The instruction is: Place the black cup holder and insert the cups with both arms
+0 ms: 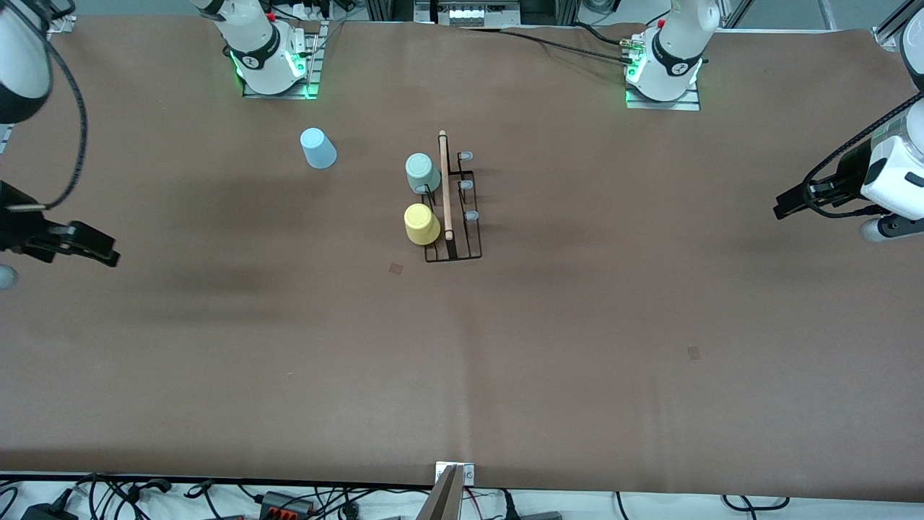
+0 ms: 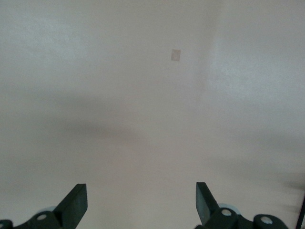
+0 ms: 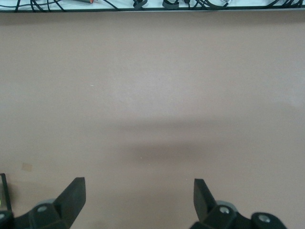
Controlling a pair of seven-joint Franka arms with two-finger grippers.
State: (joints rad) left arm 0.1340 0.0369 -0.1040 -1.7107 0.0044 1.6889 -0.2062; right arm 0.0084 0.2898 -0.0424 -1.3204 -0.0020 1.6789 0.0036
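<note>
The black cup holder stands mid-table with its wooden rod handle on top. A mint green cup and a yellow cup sit upside down on its pegs on the side toward the right arm's end. Three grey-tipped pegs on its side toward the left arm's end are bare. A light blue cup stands upside down on the table, toward the right arm's base. My right gripper is open and empty over the right arm's end of the table. My left gripper is open and empty over the left arm's end.
The brown table cover carries two small square marks. Cables lie along the table edge nearest the front camera. A camera mount stands at that edge's middle.
</note>
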